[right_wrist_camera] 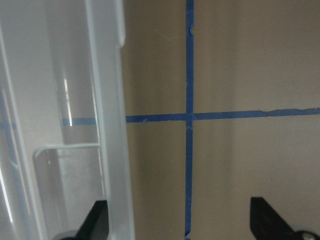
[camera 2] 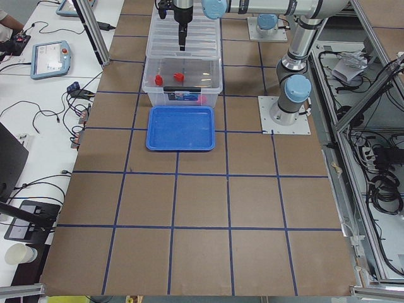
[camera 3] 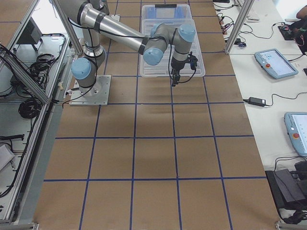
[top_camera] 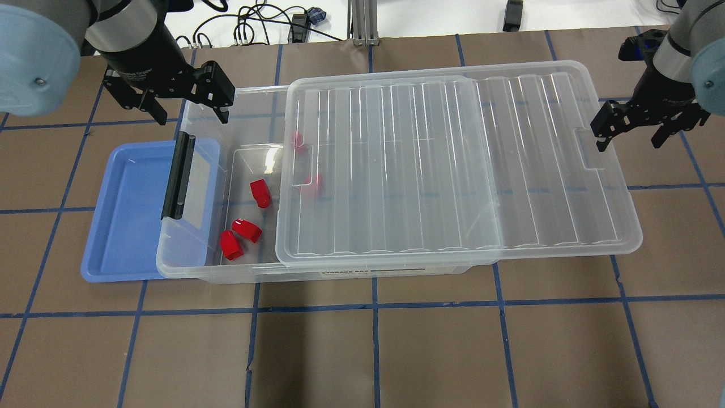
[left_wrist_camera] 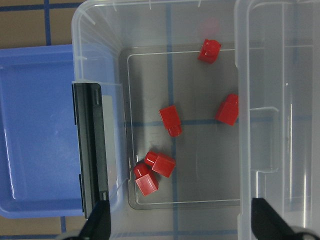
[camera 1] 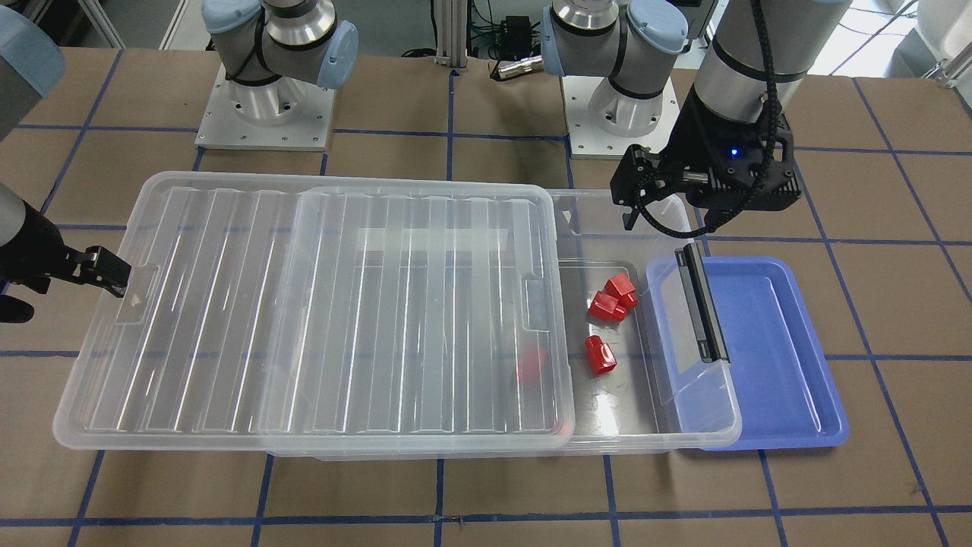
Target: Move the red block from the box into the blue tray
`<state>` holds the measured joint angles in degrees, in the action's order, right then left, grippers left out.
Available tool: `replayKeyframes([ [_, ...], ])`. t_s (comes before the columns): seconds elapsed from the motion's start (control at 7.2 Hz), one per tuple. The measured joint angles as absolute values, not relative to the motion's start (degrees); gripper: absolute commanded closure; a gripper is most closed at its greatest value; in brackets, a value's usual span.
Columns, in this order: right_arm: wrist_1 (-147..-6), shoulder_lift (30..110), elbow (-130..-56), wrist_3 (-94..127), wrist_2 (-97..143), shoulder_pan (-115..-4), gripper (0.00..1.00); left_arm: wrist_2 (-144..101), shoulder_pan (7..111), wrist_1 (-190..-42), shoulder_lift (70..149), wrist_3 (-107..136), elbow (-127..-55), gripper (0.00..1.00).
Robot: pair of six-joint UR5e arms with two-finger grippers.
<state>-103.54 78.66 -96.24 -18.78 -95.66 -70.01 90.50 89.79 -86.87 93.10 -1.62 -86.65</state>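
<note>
The clear box (top_camera: 187,271) lies across the table, its ribbed lid (top_camera: 453,164) slid toward my right, so the left end is uncovered. Three red blocks (top_camera: 260,192) (top_camera: 246,229) (top_camera: 229,245) lie on the uncovered floor; two more show faintly under the lid (top_camera: 314,182). The empty blue tray (top_camera: 124,215) lies at the box's left end, by the black latch bar (top_camera: 178,175). My left gripper (top_camera: 192,116) is open and empty high above the middle of the open end. My right gripper (top_camera: 628,141) is open and empty beside the lid's right edge.
The table is brown with blue tape lines. Both arm bases (camera 1: 266,106) (camera 1: 619,106) stand behind the box. In the left wrist view the blocks (left_wrist_camera: 171,120) lie between the latch bar (left_wrist_camera: 92,160) and the lid's edge (left_wrist_camera: 242,100).
</note>
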Motion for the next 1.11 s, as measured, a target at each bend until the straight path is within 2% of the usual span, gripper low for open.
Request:
replayKeyframes([
  [0.56,-104.97,78.52,-96.31,-21.15,-97.56,-69.19,0.0,90.14,89.53,-88.17,94.61,-1.83,-79.55,0.0],
  [1.11,-105.58,79.01,-95.73,-21.76,-97.86,-69.21,0.0,90.47,91.32,-82.37,103.18,2.46,-86.23,0.0],
])
